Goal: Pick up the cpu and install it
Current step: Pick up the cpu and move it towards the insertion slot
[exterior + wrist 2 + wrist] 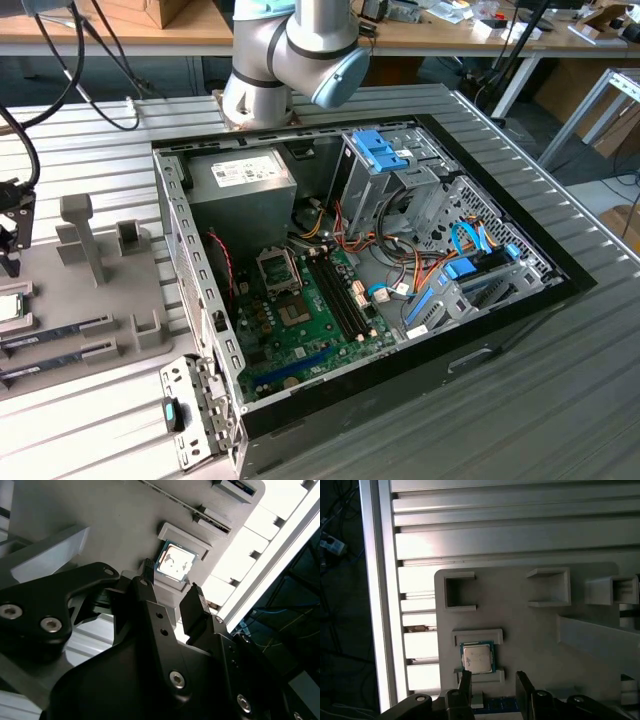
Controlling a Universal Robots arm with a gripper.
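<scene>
Robot hand hovers open and empty, fingers spread, near the cpu. The cpu lies flat between two raised brackets on a grey tray on the bench, probably to keep it square for gripping.

The cpu, half cut off at the exterior view's left edge.

Your cpu lies in the tray on the bench, at the exterior view's left of the case.
</scene>
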